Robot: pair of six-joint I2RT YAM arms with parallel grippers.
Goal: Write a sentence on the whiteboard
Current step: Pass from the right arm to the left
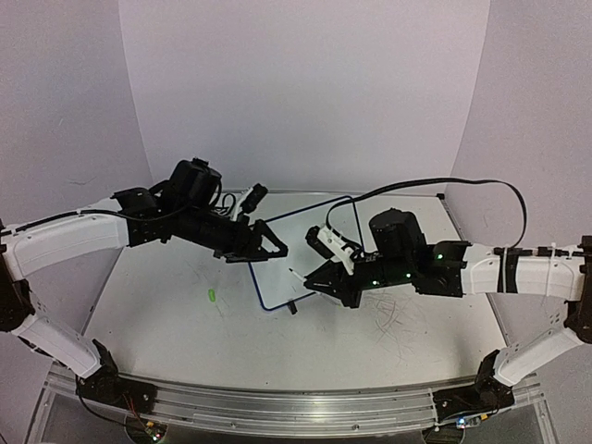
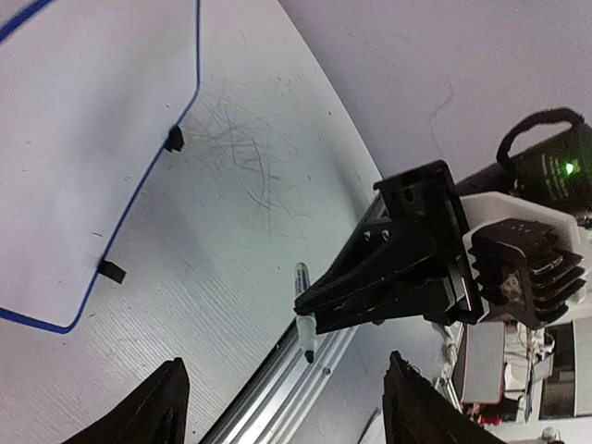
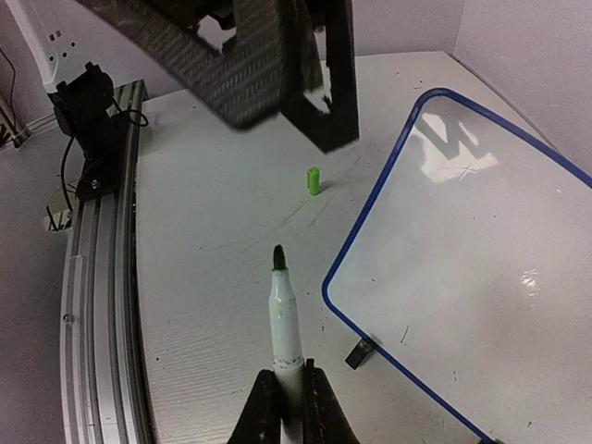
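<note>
Marker gripped, board flat mid-bench.
My right pincer [image 3: 287, 409] is clamped on a white-barrelled marker [image 3: 284, 319], its green tip pointing left over the scuffed white bench [image 1: 157, 319], where a small green cap [image 3: 314, 180] lies loose. The glossy whiteboard [image 3: 462, 250], blue-rimmed and round-cornered, lies flat between the arms, footed edge nearest. My left pincer [image 1: 270, 245] gapes wide above its left edge, holding nothing. Pale lilac walls stand behind.

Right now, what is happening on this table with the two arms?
The right gripper is shut on a white marker with a bare green tip, beside the small blue-framed whiteboard. No writing shows on it yet. The left gripper hovers open and empty by the board. A small green cap lies on the table.
</note>
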